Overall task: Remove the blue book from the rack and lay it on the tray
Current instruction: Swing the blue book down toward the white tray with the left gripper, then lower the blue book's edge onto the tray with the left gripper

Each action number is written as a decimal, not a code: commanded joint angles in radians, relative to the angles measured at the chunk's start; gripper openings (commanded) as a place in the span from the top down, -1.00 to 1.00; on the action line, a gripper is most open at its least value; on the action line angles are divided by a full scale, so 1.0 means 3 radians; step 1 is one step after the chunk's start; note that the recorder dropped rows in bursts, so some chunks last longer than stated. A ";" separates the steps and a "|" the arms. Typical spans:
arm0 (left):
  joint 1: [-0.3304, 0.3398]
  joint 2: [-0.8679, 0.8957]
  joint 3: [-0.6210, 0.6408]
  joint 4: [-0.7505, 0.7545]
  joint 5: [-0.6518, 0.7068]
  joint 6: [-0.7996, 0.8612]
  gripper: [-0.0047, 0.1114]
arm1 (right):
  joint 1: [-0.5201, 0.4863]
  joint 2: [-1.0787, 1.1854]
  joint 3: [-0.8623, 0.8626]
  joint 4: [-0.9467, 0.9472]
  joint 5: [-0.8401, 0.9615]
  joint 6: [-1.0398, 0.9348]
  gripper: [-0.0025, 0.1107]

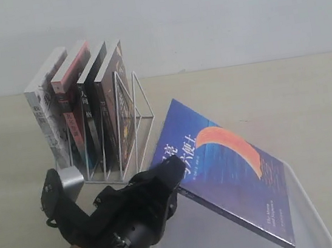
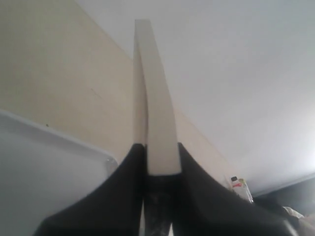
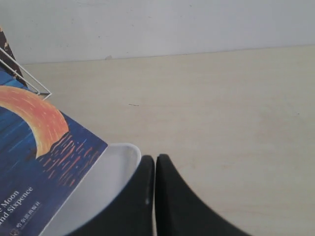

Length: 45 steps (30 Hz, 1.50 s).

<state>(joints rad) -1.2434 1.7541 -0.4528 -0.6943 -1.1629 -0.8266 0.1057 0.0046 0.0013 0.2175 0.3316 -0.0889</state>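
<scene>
Nearest in the exterior view, the black left arm [image 1: 102,242] reaches up from the lower left corner. The left gripper [image 1: 172,167] is clamped on the near corner of the thin blue paperback book with the orange-red crescent and white title [image 1: 234,176]. The left wrist view confirms the grip: both black fingers [image 2: 197,187] press flat against the covers, with the cream page edge of the book [image 2: 157,98] rising straight up between them. The book is clear of the rack and held tilted, its rack-side corner high and its far corner low, over the large flat white plastic tray with a low raised rim [image 1: 308,203]. Whether that low corner touches the tray cannot be determined. The right gripper [image 3: 155,196] shows only in the right wrist view: its fingers are pressed together with nothing between them, near a rounded corner of the tray [image 3: 110,169] and beside the book's cover [image 3: 39,147]. Behind the book stands the small white wire rack with triangular dividers [image 1: 137,112], holding four upright books [image 1: 84,104]. All of this rests on a pale beige table [image 1: 309,99] against a plain light wall [image 1: 231,11].
</scene>
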 commanded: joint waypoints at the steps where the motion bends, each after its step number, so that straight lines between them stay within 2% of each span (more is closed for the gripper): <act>1: -0.0015 0.0097 -0.0037 -0.0186 -0.0194 -0.0135 0.84 | -0.0017 -0.0015 -0.0004 -0.0017 -0.0030 0.0006 0.96; 4: -0.0015 0.0152 -0.0037 -0.0162 -0.0194 -0.0301 0.84 | -0.0017 -0.0015 -0.0004 -0.0017 -0.0030 0.0006 0.96; 19: -0.0015 0.0536 -0.0264 -0.0043 -0.0194 -0.0338 0.84 | -0.0017 -0.0015 -0.0004 -0.0017 -0.0030 0.0006 0.96; 45: -0.0015 0.0551 -0.0270 -0.0013 -0.0194 -0.0338 0.84 | -0.0017 -0.0015 -0.0004 -0.0017 -0.0045 0.0006 0.96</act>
<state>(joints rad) -1.2434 1.9174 -0.5253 -0.6949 -1.1694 -0.9189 0.1057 0.0046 0.0013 0.2175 0.3316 -0.0889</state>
